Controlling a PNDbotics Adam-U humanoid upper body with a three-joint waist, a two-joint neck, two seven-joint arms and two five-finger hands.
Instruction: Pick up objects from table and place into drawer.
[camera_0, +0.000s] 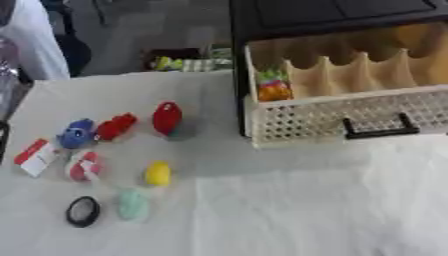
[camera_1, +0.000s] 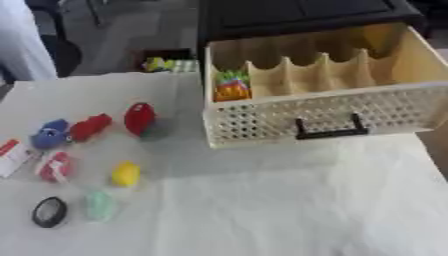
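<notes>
I am seeing neither hand in view, so I cannot tell what the fingers are doing. The objects are lying on the worktop (camera_0: 306, 210) left of the drawer (camera_0: 350, 117), the red oval piece (camera_0: 166, 118) nearest it, so I am judging the left arm closer.

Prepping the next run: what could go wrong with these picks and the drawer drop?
1. The blue toy, red toy and red oval sit close together; grabbing one may knock the others.
2. The drawer has narrow divided slots, one already holding a colourful item; a drop could catch on a divider.
3. No hand in view.
</notes>
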